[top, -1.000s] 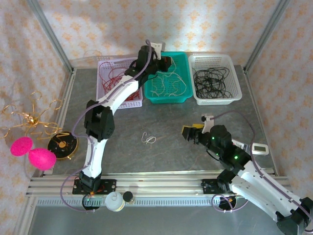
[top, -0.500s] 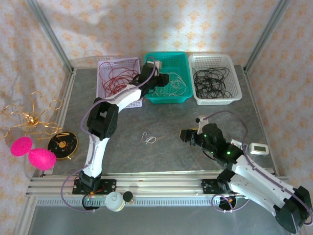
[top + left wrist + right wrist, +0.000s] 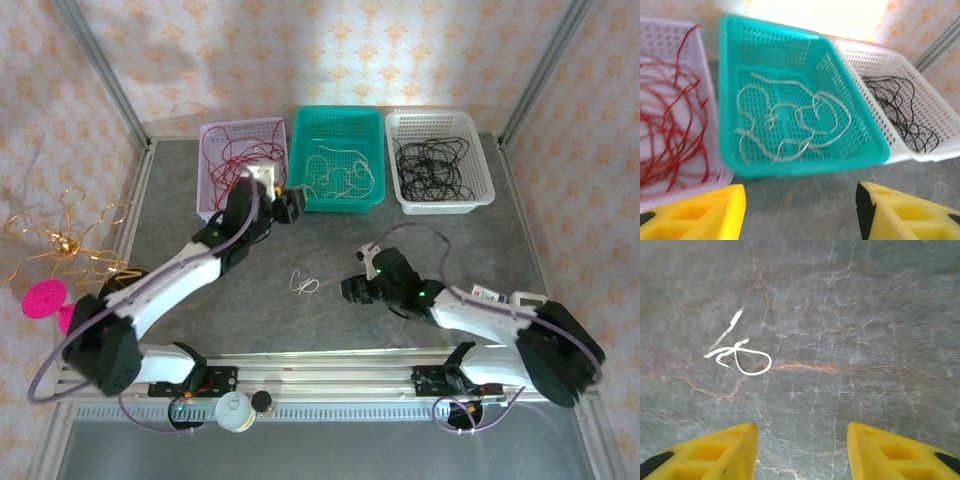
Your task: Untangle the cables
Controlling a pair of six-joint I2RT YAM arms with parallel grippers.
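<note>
One short cream-white cable (image 3: 735, 350) lies curled on the bare counter (image 3: 420, 240), a little ahead of our right fingers (image 3: 715, 450) and off to one side of the gap between them. These fingers stand apart with nothing in them. Our left fingers (image 3: 700, 215) are likewise spread and empty, hovering just in front of the teal basket (image 3: 805, 167), where the other cream cables (image 3: 800, 120) lie. The red cables (image 3: 240, 165) sit in the lilac basket (image 3: 245, 125) and the black cables (image 3: 435, 165) in the white basket (image 3: 440, 205).

We judge the pick-up to be the risky part. The strand is thin and lies flat on the stone, so the fingers could close above it and catch nothing, or press down and scrape the counter. Because it lies off-centre, a straight descent would miss it. It also loops over itself, so a pinch on one end may tighten the loop. On the way to the teal basket, our two arms could crowd each other.
</note>
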